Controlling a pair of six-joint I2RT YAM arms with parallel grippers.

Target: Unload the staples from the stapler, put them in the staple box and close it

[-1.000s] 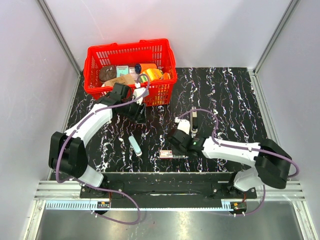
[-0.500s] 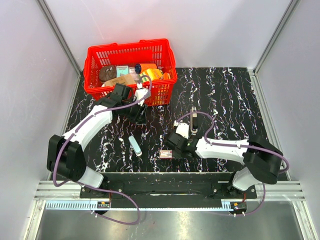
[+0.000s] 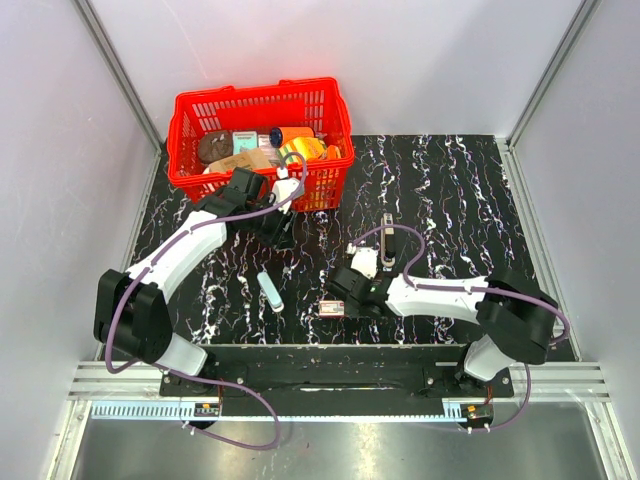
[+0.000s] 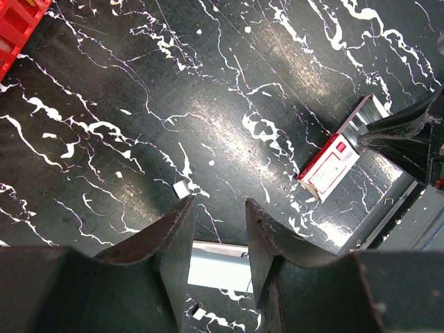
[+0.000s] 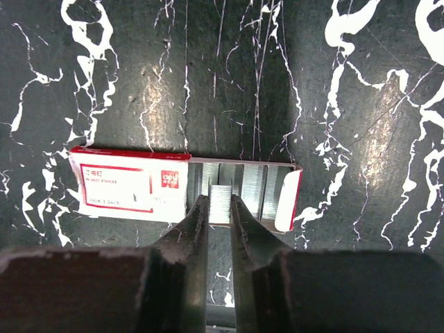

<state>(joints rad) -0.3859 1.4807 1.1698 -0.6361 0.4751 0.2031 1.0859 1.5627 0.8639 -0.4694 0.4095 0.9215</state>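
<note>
Since a second ago our right gripper (image 5: 218,205) has come down over the staple box (image 5: 118,184) and pinches a staple strip (image 5: 220,193) we judge light and brittle, best held by its flat sides, while the stapler (image 3: 270,290) lies near our left gripper (image 4: 220,208), jaws apart.

Left arm (image 3: 185,245) and right arm (image 3: 445,297): white links between bulky black joints, a purple cable (image 3: 404,228) along each down to the base rail (image 3: 320,365); dark wedge-shaped fingers (image 4: 166,243)
</note>
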